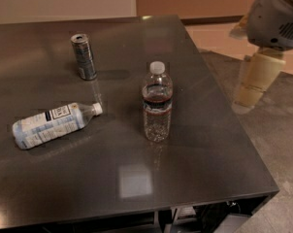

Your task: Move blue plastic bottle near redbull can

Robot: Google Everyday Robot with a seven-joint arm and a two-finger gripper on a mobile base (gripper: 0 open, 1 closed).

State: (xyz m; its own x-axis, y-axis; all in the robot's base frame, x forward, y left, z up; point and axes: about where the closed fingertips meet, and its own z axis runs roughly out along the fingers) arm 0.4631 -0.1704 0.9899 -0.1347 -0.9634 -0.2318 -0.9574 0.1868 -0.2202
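- The dark glossy surface (204,144) fills most of the view and carries three drink containers: two bottles and one can
- One robot arm (277,13) shows at the upper right, off the surface's right edge; its cream gripper (247,98) hangs over the floor, well apart from everything, holding nothing, and it is released
- One clear water bottle (157,106) stands upright near the middle, between the gripper and the task's things; a straight reach across from the right could clip it and tip it over
- One blue plastic bottle (52,125) lies on its side at the left, white cap pointing right and slightly up toward the can; being round, it may roll away if nudged off-centre, and a grasp across the smooth body could slip
- One redbull can (83,57) stands upright at the back left, near the lying bottle but not touching it; it is slim and tall, so setting the bottle down too close, or sweeping it in, would likely knock the can over
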